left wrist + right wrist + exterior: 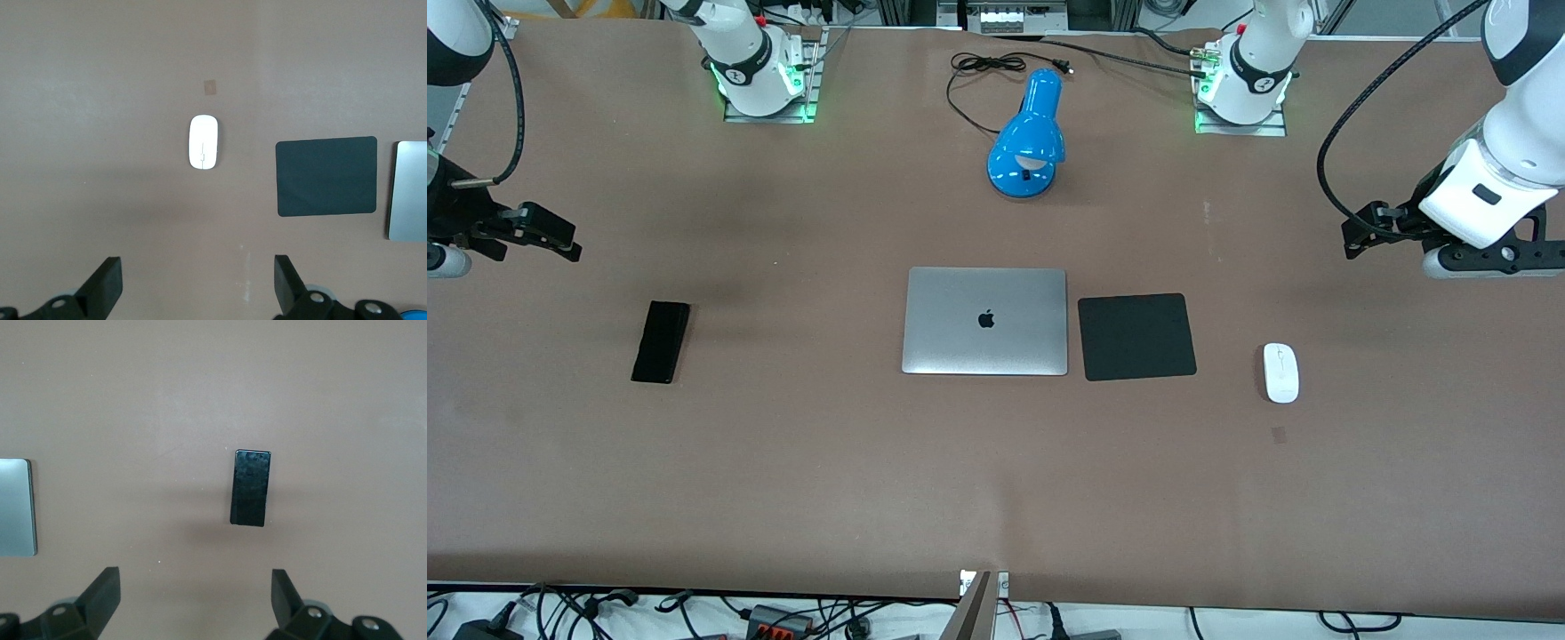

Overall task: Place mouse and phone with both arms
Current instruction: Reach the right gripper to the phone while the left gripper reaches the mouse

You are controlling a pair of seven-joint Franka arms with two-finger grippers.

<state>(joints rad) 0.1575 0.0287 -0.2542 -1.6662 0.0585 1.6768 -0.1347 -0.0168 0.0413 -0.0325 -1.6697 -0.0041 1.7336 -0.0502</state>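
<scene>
The white mouse (1280, 372) lies on the brown table toward the left arm's end, beside the black mouse pad (1136, 336). It also shows in the left wrist view (203, 142). The black phone (661, 341) lies flat toward the right arm's end, and shows in the right wrist view (251, 487). My left gripper (1360, 233) is up in the air over bare table, open and empty (198, 283), apart from the mouse. My right gripper (560, 236) is up over bare table, open and empty (195, 600), apart from the phone.
A closed silver laptop (985, 321) lies mid-table between phone and pad. A blue desk lamp (1029, 133) with a black cord stands between the arm bases. A small tape mark (1279, 434) lies nearer the front camera than the mouse.
</scene>
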